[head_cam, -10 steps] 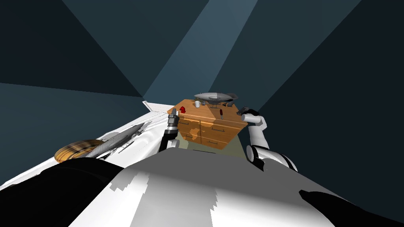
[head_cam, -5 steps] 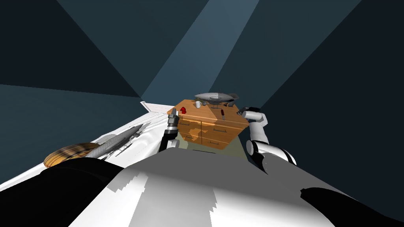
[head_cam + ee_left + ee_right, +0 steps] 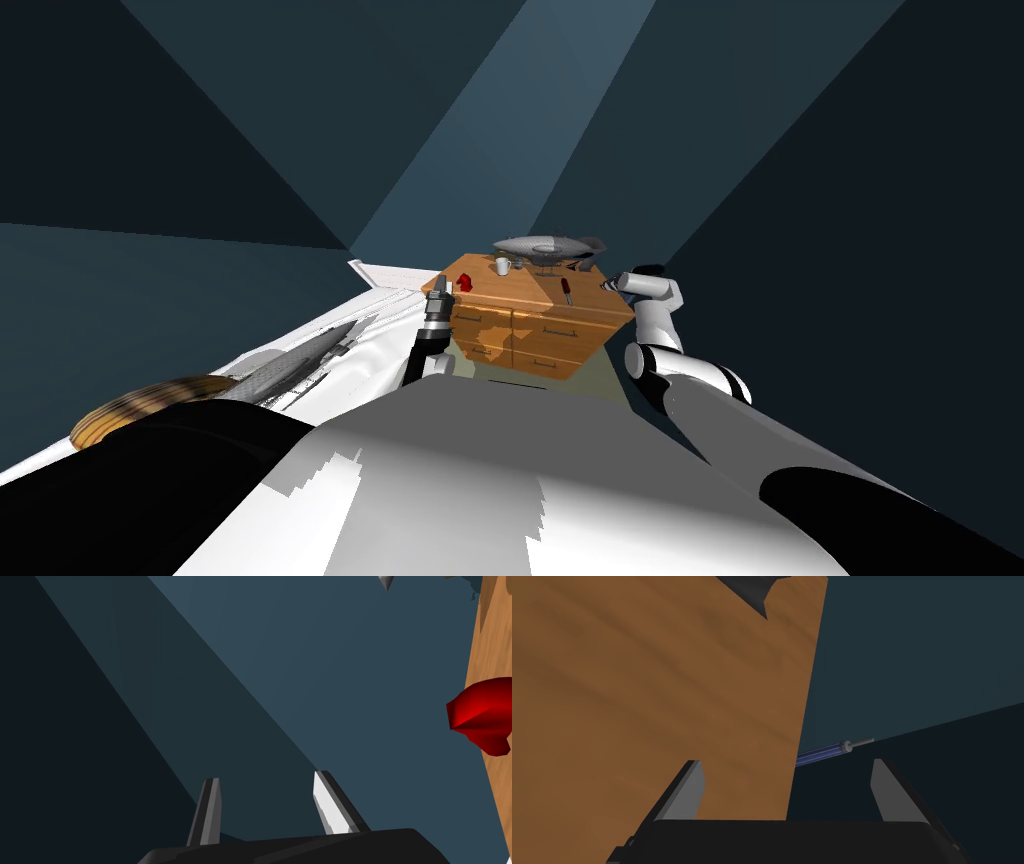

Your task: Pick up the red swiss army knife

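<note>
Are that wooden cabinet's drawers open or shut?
Shut: in the head view the drawers sit flush in the front of the wooden cabinet, none pulled out.

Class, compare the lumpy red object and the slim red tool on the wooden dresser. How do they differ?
The lumpy red object is all red; the slim red tool is thin with a dark end. The lumpy one sits at the left edge of the dresser beside the left gripper; the slim one lies nearer the right gripper. Both rest on its wooden top, ungripped.
</note>
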You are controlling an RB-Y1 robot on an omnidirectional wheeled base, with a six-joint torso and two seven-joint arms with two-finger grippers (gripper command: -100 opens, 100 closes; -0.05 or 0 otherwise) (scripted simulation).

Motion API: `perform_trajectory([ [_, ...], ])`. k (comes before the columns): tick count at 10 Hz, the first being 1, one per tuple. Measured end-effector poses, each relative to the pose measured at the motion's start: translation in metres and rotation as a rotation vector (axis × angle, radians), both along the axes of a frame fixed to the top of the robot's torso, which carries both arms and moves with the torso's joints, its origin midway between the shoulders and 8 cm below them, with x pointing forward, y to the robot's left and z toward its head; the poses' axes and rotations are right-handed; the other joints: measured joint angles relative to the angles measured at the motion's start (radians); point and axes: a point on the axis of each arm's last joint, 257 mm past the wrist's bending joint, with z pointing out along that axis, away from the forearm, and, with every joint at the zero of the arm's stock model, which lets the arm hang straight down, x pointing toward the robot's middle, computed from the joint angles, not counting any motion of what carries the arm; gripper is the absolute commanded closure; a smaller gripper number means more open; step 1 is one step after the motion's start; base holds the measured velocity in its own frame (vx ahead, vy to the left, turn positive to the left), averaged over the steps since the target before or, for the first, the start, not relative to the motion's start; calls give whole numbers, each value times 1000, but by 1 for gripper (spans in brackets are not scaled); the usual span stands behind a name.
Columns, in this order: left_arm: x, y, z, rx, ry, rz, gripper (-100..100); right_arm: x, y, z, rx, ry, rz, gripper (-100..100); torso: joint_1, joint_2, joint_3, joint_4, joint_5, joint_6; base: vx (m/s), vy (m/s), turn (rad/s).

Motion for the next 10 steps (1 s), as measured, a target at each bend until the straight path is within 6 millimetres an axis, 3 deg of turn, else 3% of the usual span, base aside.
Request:
perform_trajectory([
  [10, 0, 0, 0, 0, 0, 0, 0, -10, 11, -10, 302, 192, -126, -100, 0, 0, 0, 0, 0, 0, 33, 64, -56],
])
